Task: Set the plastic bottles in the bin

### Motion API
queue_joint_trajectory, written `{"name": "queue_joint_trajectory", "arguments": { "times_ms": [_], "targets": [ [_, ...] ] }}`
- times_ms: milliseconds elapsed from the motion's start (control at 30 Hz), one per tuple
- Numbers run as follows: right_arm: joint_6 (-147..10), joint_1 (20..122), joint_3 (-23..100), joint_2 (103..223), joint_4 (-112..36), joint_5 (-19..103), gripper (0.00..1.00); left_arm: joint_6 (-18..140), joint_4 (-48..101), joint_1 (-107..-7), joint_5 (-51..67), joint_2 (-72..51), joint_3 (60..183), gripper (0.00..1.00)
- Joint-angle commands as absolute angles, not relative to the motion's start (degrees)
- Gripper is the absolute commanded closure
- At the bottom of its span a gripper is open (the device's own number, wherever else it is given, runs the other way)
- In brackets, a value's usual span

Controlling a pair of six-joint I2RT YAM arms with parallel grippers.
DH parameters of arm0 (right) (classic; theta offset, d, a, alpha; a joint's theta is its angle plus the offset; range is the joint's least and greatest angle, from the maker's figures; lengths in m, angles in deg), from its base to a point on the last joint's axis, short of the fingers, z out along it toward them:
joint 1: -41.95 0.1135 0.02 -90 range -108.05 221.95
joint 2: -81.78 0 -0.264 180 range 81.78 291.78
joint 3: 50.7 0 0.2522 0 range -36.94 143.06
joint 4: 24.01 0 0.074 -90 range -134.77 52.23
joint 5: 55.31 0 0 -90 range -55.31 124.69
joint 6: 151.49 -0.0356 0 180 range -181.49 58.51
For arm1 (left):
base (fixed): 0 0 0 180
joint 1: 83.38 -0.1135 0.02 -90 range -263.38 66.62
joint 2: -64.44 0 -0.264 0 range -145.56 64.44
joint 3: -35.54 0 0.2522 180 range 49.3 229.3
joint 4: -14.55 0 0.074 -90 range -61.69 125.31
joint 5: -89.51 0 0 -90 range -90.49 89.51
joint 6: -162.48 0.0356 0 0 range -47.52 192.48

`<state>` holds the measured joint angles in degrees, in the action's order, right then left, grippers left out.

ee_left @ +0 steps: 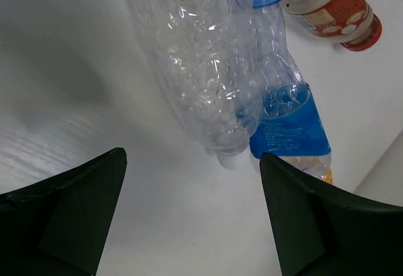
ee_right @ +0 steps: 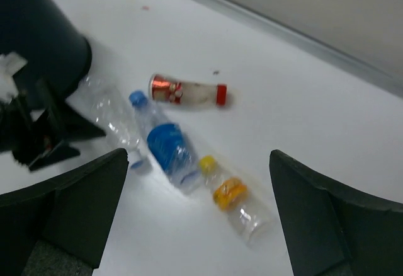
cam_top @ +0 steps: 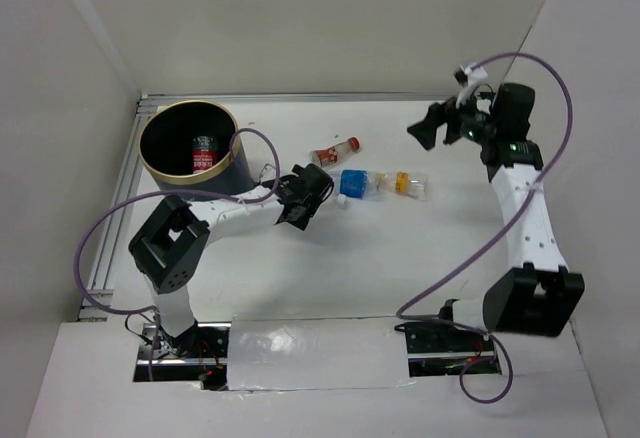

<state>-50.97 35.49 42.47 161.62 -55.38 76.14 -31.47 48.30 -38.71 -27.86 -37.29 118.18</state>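
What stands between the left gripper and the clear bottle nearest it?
Nothing visible. The left gripper is open, with only bare table between its fingers and the clear bottle. The blue-labelled bottle lies alongside that one, out of the path.

This is looking like a robotics lab cell: plain white panels (cam_top: 300, 18) are walling in the white table (cam_top: 380, 258) beyond the left gripper (cam_top: 292, 220) and right gripper (cam_top: 425, 130), an aluminium rail (cam_top: 300, 97) is edging it, and purple cables (cam_top: 520, 55) are looping behind both.
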Motion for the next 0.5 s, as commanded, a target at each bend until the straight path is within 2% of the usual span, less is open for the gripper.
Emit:
{"name": "queue_joint_trajectory", "arguments": {
  "times_ms": [0,233,400,467],
  "targets": [
    [-43.57,31.24,32.78,152.40,-60.79,84.24,0.00,-32.29,50.64,-40.83,-30.01,-40.23,121.46,0.00],
    [-39.78,24.90,18.18,143.40,-63.26,87.42,0.00,-28.95,50.36,-42.77,-30.02,-46.99,127.60,0.00],
    [-40.39,24.28,15.53,143.40,-63.18,87.95,0.00,-28.95,50.90,-44.44,-29.40,-49.81,128.75,0.00],
    [-41.01,24.28,15.53,143.40,-63.17,87.95,0.00,-27.46,52.64,-45.05,-28.27,-51.92,130.06,0.03]
  ]
}}
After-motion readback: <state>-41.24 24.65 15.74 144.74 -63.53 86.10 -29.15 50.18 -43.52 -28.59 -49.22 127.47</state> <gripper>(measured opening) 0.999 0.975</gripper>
